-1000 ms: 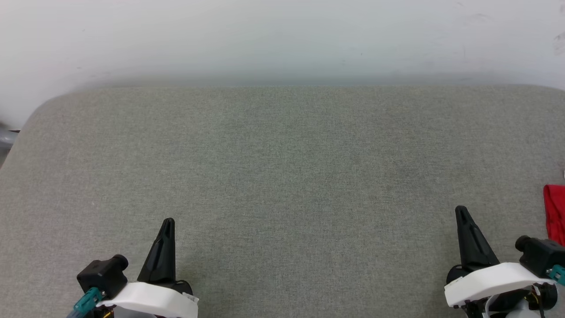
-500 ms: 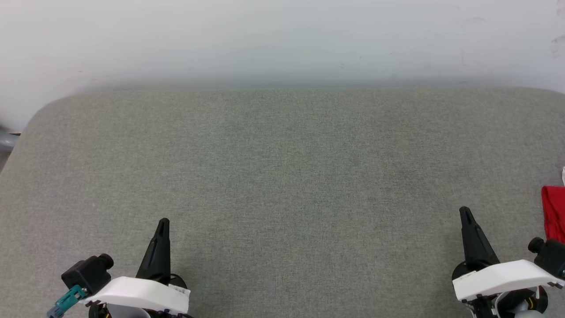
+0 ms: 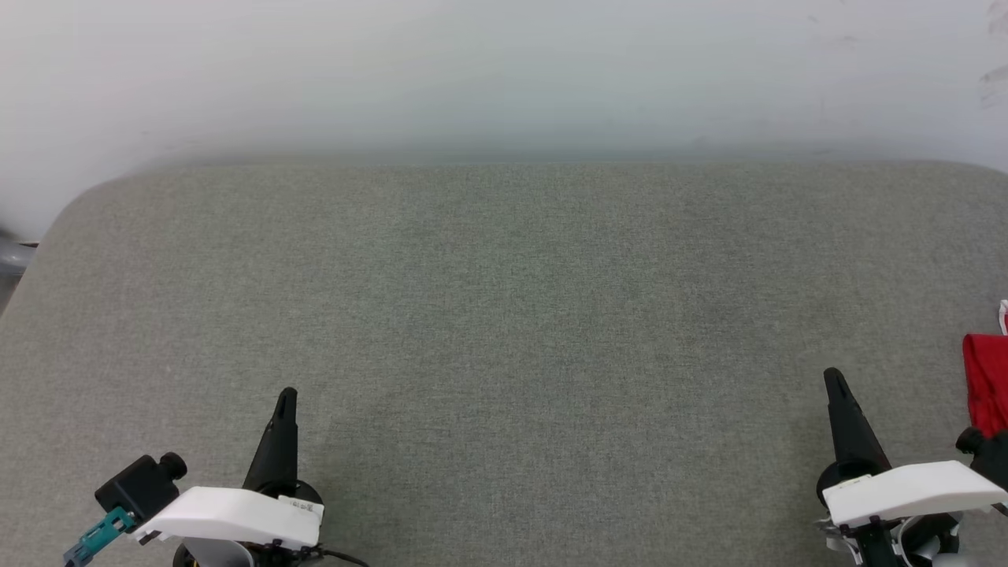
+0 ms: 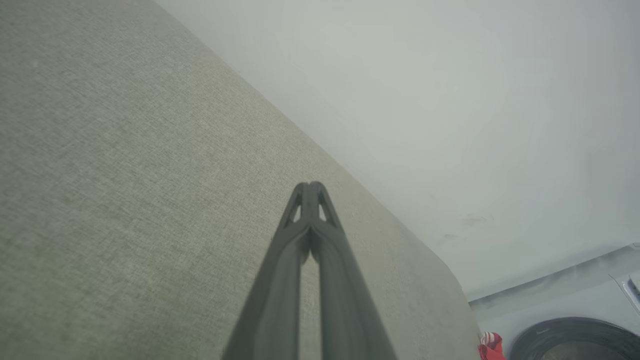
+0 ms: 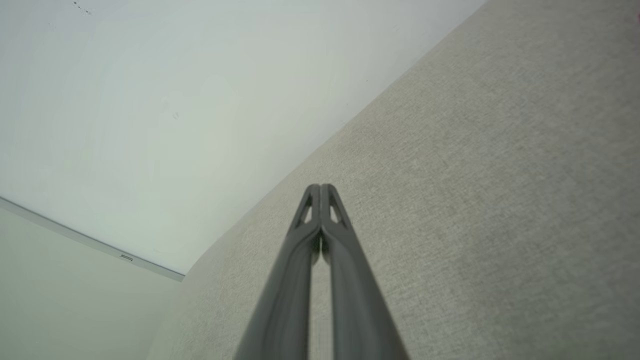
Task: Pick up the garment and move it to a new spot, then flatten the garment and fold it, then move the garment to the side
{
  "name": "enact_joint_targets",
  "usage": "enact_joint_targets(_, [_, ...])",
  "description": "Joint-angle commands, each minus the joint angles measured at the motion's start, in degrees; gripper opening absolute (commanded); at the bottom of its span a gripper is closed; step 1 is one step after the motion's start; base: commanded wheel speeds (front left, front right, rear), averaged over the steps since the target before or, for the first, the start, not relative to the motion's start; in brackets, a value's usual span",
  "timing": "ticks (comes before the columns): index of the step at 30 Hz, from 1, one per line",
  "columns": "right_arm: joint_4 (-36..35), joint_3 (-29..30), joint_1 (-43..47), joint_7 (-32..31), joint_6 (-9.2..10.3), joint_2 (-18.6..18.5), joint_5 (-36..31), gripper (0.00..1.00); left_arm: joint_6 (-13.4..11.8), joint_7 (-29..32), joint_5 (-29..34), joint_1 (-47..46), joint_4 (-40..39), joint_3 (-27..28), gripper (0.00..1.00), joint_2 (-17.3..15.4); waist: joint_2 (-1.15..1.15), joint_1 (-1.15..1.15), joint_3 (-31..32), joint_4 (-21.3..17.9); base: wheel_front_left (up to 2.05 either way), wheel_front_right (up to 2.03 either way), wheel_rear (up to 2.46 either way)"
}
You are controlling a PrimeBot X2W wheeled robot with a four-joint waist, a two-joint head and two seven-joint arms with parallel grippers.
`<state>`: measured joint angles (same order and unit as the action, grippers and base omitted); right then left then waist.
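Note:
A red strip of the garment (image 3: 986, 382) lies at the far right edge of the grey padded table (image 3: 504, 315) in the head view, cut off by the frame. The left wrist view catches a small red and white bit of the garment (image 4: 490, 346) past the table's end. My left gripper (image 3: 286, 396) rests at the lower left, shut, with nothing between its fingers. At the lower right my right gripper (image 3: 831, 376) is also shut and holds nothing, a short way left of the garment. In the wrist views each pair, the left gripper (image 4: 310, 186) and the right gripper (image 5: 320, 187), has its tips pressed together.
A pale wall (image 3: 504, 71) runs behind the table's far edge. The table's rounded left corner (image 3: 71, 205) drops off toward a grey object (image 3: 12, 256). A dark round drum opening (image 4: 575, 340) sits beyond the table's end in the left wrist view.
Both grippers have turned and shifted slightly outward. The head camera has shifted a little, so the table edge sits lower. The garment has not moved.

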<state>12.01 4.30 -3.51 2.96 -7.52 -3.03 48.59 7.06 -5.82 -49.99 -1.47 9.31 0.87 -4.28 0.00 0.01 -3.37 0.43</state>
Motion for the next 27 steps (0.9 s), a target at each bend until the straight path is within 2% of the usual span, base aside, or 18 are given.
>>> enact_joint_targets(1, [-0.42,0.17,-1.45,-0.21,0.02,0.09,1.46,0.0,0.26,0.2,-1.39,-1.43,-0.42,0.38,0.0,-0.26,0.0,0.0,0.03,0.0,0.0,0.0,0.0])
enact_joint_targets(27, [0.52,1.07,-2.14,-4.05,0.03,0.14,18.57,0.0,0.39,4.55,-18.66,-2.95,1.59,1.72,0.0,-0.17,0.0,0.0,1.05,-0.14,0.0,0.0,0.0])
